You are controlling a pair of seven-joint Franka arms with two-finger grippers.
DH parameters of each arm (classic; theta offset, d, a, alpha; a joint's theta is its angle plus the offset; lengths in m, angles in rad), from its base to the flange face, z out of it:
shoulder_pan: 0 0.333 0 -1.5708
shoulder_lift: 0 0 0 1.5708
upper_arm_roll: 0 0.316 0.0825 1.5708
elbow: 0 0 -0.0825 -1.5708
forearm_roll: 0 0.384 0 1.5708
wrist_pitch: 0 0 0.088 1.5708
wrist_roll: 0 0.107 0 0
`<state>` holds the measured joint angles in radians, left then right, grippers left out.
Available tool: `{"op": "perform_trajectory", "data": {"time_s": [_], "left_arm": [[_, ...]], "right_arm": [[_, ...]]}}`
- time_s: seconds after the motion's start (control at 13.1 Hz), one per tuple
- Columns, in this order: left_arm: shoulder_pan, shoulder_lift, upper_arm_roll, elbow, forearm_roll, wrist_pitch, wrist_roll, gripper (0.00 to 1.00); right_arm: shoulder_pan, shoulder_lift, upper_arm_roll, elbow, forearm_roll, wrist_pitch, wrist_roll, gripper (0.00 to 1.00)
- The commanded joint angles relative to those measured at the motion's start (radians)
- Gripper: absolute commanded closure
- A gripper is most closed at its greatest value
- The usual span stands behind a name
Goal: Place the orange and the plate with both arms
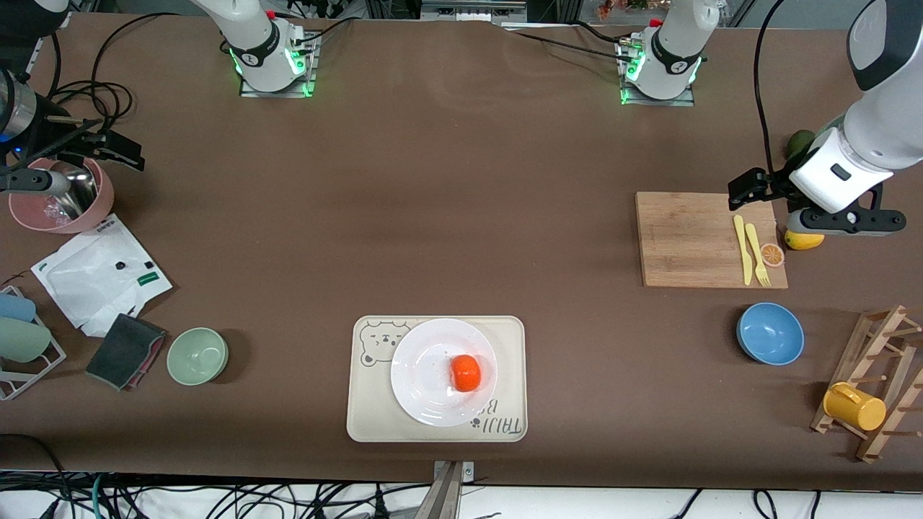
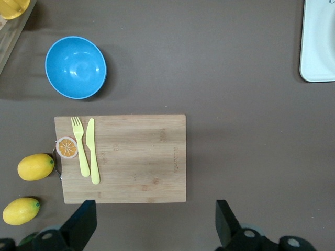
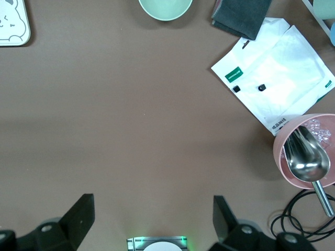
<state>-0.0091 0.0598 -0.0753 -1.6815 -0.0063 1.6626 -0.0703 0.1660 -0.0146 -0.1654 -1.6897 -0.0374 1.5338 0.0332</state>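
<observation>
Left pincer (image 2: pixel 152 222): fingers spread wide, nothing between them; it hangs over the bare counter (image 1: pixel 461 216) at the edge of the cutting board (image 2: pixel 123 158), at the left arm's end. In the front view the arm's own wrist covers most of it.
Right pincer (image 3: pixel 152 219): also spread wide and empty, over bare counter near the right arm's base; in the front view it sits at the frame edge and is hard to make out.
Hidden or cut off: only the tips of each pincer's fingers show in the wrist views — the rest runs out of frame. A green fruit (image 1: pixel 799 143) is half covered by the left arm. The tray (image 1: pixel 436 432) shows only as a corner in either wrist view.
On the board: a yellow knife (image 2: pixel 92 151) and fork (image 2: pixel 80 145) side by side, with an orange-slice disc (image 2: pixel 67 147) at the board's edge; two lemons (image 2: pixel 35 167) lie just off it.
Orange (image 1: pixel 466 373): resting on the plate, off centre toward the left arm's end.
Plate (image 1: pixel 425 367): on the bear-print tray, at the counter's edge nearest the front camera, well apart from both pincers.
Right arm's end: a pink cup (image 3: pixel 306 151) with a metal scoop (image 3: pixel 306 157) in it, a white packet (image 3: pixel 275 73), a dark cloth (image 3: pixel 242 14), a green bowl (image 1: pixel 197 355).
Left arm's end: a blue bowl (image 1: pixel 770 333) — nearer the front camera than the board.
</observation>
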Motion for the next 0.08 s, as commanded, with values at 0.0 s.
{"op": "perform_trajectory", "data": {"time_s": [0.0], "left_arm": [[0.004, 0.011, 0.003, 0.028, -0.021, -0.020, 0.006, 0.00]], "right_arm": [[-0.003, 0.004, 0.009, 0.021, -0.012, -0.020, -0.006, 0.00]]}}
